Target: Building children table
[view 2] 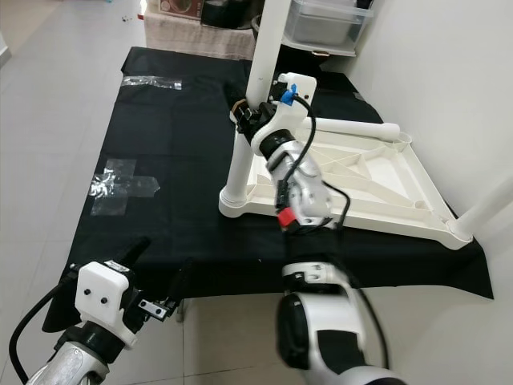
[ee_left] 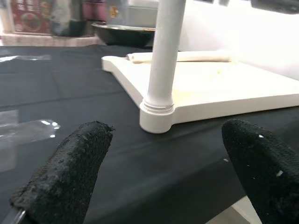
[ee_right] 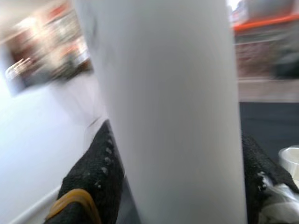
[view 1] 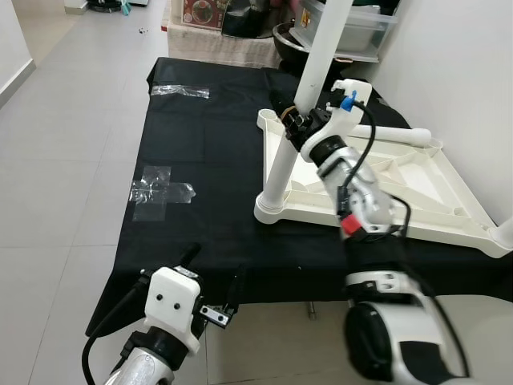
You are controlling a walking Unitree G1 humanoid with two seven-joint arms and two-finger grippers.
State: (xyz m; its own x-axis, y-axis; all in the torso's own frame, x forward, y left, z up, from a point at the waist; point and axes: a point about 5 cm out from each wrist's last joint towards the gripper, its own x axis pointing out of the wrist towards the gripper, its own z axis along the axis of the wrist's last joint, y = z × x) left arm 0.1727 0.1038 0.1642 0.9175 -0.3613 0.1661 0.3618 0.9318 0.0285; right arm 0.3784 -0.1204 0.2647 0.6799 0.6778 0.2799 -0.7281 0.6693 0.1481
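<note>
left hand [view 1: 216, 298]: low at the near edge of the black cloth [view 1: 200, 144], fingers spread wide, holding nothing; in its wrist view both pads [ee_left: 70, 177] frame the upright leg from a way off.
tape patches [view 1: 160, 191]: clear, stuck flat on the cloth left of the tabletop; a second strip lies further back.
upright leg [view 1: 309, 104]: white tube standing in the near-left corner socket of the tabletop, tilting slightly; looks like smooth hollow plastic, so probably light, stiff and a bit slippery.
right hand [view 1: 298, 122]: pinching the upright leg partway up, a black finger [ee_right: 93, 172] on each side of the tube.
grip advice: mid-shaft hold suits steering; likely better lower, near the socket collar, to press it home without levering.
tabletop [view 1: 417, 196]: white, upside down on the cloth, ribbed underside up; rigid, broad, looks light enough to slide if pushed sideways.
loose leg [view 1: 401, 133]: lying across the tabletop's far edge, not yet fitted.
near-right corner: another white leg [view 1: 506, 228] partly visible at the frame edge.
</note>
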